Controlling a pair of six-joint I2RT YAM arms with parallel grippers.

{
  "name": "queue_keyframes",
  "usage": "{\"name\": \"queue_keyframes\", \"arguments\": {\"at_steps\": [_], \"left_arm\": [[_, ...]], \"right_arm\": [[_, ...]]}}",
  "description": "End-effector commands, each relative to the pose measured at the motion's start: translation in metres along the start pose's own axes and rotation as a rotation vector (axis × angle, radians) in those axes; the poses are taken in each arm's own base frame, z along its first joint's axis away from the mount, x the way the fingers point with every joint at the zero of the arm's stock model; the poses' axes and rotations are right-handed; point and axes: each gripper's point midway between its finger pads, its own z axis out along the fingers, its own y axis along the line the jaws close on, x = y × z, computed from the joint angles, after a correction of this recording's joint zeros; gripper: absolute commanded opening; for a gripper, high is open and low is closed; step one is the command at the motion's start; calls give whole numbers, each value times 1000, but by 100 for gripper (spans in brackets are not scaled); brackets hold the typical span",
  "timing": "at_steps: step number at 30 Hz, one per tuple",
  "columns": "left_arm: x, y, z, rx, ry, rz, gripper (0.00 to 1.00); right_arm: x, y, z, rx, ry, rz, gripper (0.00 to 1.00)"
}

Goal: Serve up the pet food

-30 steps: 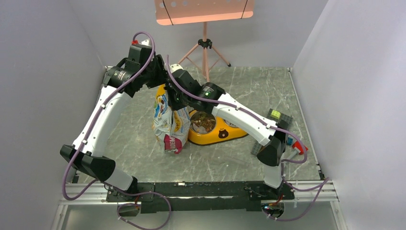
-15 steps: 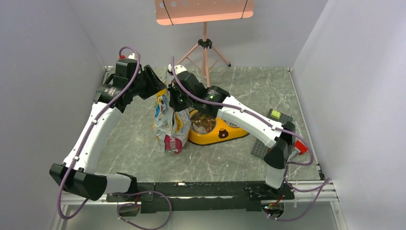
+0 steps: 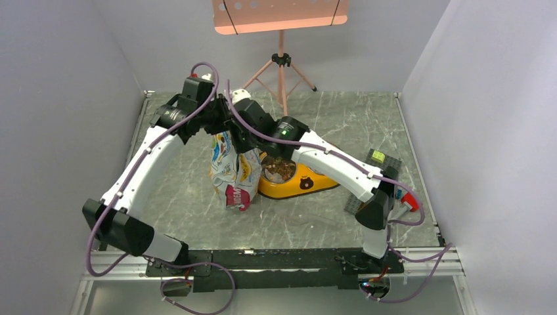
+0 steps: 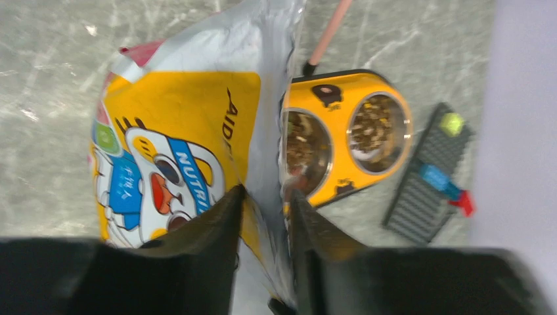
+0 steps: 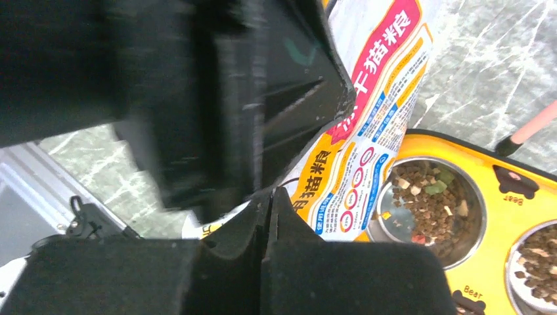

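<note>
Top external view: my left arm [image 3: 141,164] has swung back in, so my left claw [image 4: 266,197] now is closing astride the top edge of the bag [image 3: 231,167], which stands upright touching the left side of the yellow feeder [image 3: 309,185]. My right claw [image 5: 269,200] stays clenched on that bag top. Kibble [image 5: 427,197] already lies in both feeder bowls, so I judge serving nearly done.
</note>
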Motion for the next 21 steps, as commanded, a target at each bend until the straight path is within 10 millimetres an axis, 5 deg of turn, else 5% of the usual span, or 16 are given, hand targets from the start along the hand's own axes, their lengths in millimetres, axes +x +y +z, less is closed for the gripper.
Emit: {"name": "queue_keyframes", "arguments": {"at_steps": [1,3,7,14,15,16,17,21], "left_arm": [[-13,-5,-2,-26,-15,114,21],[-20,-11,-9,-15,-32,124,1],[-30,-20,-24,6,-61,101,0],[-40,-17,-35,-66,-76,11,0],[-42,-17,-34,-74,-73,5,0],[-43,-16,-33,-83,-73,-2,0],[-44,-15,-32,-93,-71,-3,0],[-56,-11,-31,-143,-94,-2,0]], "right_arm": [[-34,33,-31,-31,-112,-25,0],[-29,28,-31,4,-102,2,0],[-11,29,-25,-18,-72,53,17],[0,30,-20,-15,-33,52,26],[3,32,-20,-22,-26,45,23],[4,35,-21,-35,-25,40,6],[6,38,-23,-45,-22,35,0],[17,66,-40,-128,-18,-48,0]]}}
